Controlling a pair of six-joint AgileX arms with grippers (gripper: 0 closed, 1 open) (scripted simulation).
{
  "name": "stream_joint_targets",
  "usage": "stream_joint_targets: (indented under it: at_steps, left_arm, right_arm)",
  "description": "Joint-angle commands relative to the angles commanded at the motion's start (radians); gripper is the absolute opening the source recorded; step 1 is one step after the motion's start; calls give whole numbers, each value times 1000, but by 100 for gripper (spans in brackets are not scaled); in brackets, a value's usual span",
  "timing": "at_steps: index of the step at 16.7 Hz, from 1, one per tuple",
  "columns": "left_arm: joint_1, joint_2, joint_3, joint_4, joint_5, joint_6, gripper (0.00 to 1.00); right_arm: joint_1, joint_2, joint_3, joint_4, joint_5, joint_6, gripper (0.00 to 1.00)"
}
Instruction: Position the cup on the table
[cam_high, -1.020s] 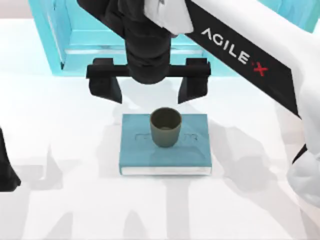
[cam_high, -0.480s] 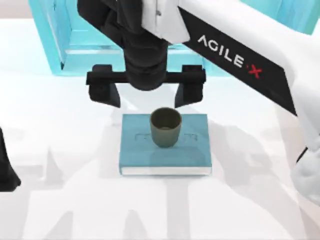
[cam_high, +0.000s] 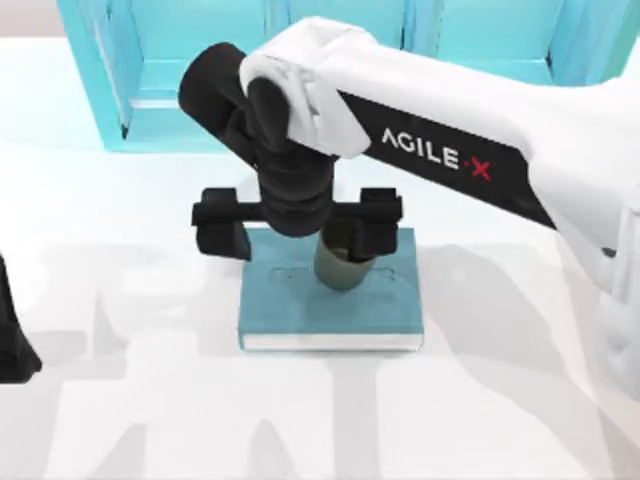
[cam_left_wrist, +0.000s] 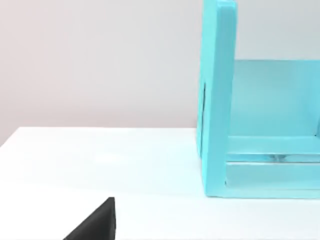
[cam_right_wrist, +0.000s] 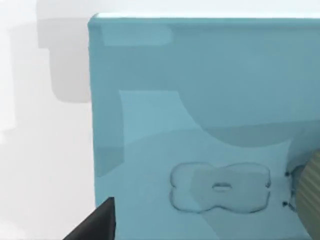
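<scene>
— Where's the cup (cam_high: 343, 264)?
— Standing on the teal book (cam_high: 300, 305), toward its far edge, near the middle of the white table (cam_high: 130, 390). Upper part hidden behind the right arm's wrist.
— And the right gripper (cam_high: 298, 223)?
— Hanging low over the book's far edge, fingers spread wide; right-hand finger (cam_high: 378, 222) just beside the cup, left-hand one out past the book's left corner. Touching or not: can't tell.
— Left gripper (cam_high: 12, 340)?
— Parked at the table's left edge; fingers' state not readable.
— Behind?
— Light-blue shelf unit (cam_high: 150, 70) at the far side.
</scene>
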Motion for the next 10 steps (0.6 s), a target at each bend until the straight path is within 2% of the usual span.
stream_joint_targets:
  at_steps: [4,10]
  left_arm:
    - [0,0,0,0,0,0,100]
    - [0,0,0,0,0,0,100]
  right_arm:
    - [0,0,-3,3,0,0,100]
    - [0,0,-3,3,0,0,55]
